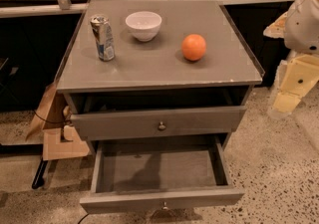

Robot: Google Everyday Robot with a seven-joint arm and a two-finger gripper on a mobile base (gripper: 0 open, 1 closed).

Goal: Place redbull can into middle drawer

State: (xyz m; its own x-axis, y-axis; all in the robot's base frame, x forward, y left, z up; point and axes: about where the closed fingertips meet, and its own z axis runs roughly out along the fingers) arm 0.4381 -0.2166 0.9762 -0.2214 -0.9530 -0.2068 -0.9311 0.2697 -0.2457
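Observation:
The redbull can (102, 38) stands upright on the left of the grey cabinet top (149, 68). The middle drawer (160, 197) is pulled far out below, with nothing showing on its floor, and its round knob is at the front centre. My arm hangs at the right edge of the view, beside the cabinet. My gripper (285, 102) is at its lower end, higher than the cabinet top and well away from the can.
A white bowl (143, 25) and an orange fruit (193, 47) stand on the cabinet top to the right of the can. The uppermost drawer (159, 123) stands slightly out. Cardboard (55, 133) and a cable lie left of the cabinet. A railing runs behind.

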